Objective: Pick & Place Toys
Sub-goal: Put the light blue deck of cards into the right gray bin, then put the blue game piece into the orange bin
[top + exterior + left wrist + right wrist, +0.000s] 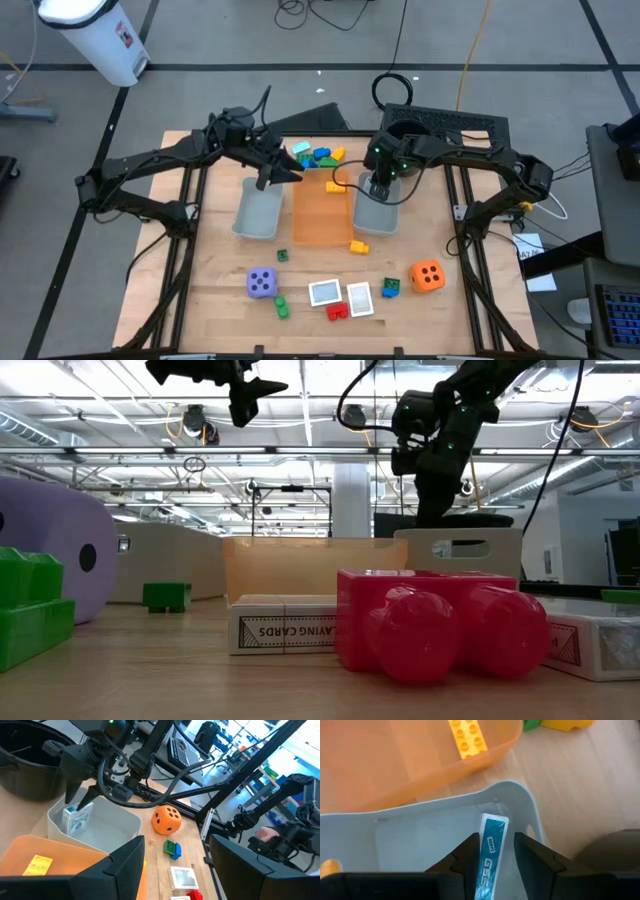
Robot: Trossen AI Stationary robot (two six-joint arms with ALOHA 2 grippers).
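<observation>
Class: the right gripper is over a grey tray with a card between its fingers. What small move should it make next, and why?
Probably open the right gripper a little wider and lift away. The card stands on edge between its fingers, already inside the grey tray, so letting go should leave it there.

Bright overhead light — low view's foreground blurred.

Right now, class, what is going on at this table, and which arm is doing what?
The right gripper is down in the grey tray right of the orange tray, its fingers either side of a card pack standing on edge there. The left gripper hovers open above the orange tray's far end, holding nothing. Two dice, two more card packs and a few bricks lie on the table's near part.
</observation>
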